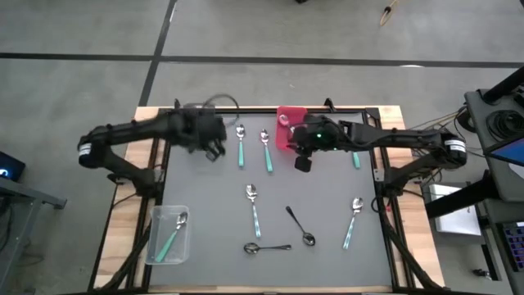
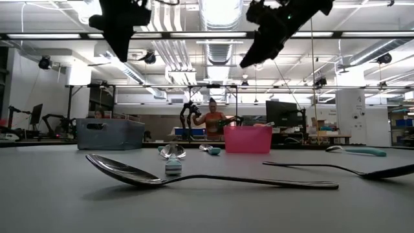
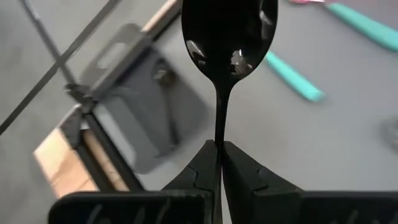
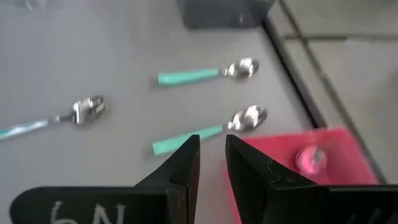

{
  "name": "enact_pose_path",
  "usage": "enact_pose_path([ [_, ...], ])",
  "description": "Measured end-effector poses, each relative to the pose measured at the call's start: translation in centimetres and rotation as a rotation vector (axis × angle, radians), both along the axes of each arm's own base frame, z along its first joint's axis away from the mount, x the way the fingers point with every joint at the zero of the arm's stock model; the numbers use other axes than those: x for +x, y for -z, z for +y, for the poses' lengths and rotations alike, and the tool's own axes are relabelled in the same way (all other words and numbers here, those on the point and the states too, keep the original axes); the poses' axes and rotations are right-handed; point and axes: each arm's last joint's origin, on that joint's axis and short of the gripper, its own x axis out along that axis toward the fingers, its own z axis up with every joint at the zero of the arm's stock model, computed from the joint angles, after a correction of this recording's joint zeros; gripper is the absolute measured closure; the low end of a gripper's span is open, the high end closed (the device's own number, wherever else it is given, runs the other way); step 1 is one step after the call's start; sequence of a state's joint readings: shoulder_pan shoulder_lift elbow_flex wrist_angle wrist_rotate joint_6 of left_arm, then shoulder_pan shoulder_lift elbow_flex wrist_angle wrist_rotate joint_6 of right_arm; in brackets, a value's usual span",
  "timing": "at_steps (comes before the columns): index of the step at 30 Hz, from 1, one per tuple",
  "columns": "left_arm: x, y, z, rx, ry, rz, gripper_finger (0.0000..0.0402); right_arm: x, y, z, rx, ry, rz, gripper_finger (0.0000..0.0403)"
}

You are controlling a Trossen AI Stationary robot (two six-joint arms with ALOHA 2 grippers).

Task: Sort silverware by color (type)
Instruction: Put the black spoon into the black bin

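On my grey desk (image 1: 205, 205), bare surface runs from centre out to nine o'clock. At twelve, two teal-handled spoons (image 1: 241, 146) lie side by side, flanked by my left fingers (image 1: 214, 151) at eleven and the red rectangular plastic bin (image 1: 288, 124) at one. Two black metal spoons (image 1: 300, 226) crowd six; the clear plastic bin (image 1: 169, 234) blocks seven.

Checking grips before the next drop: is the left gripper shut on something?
Yes. The left gripper is shut on a black spoon, handle pinched between its fingers.
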State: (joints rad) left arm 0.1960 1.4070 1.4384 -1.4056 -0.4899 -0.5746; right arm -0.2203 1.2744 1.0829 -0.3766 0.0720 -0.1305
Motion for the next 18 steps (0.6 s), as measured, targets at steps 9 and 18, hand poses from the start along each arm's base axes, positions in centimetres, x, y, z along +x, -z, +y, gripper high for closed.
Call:
enact_pose_path([
  [9,-1.8,0.4,8.6,-0.064,-0.077,-0.036,0.0402,0.1,-2.1,0.1,-0.12,-0.084,-0.227,0.0335],
  [18,-4.1,2.9,15.3,-0.146,-0.195,0.008,0.0401,0.1,-1.8,0.1,-0.147,-0.115,-0.218,0.0335],
])
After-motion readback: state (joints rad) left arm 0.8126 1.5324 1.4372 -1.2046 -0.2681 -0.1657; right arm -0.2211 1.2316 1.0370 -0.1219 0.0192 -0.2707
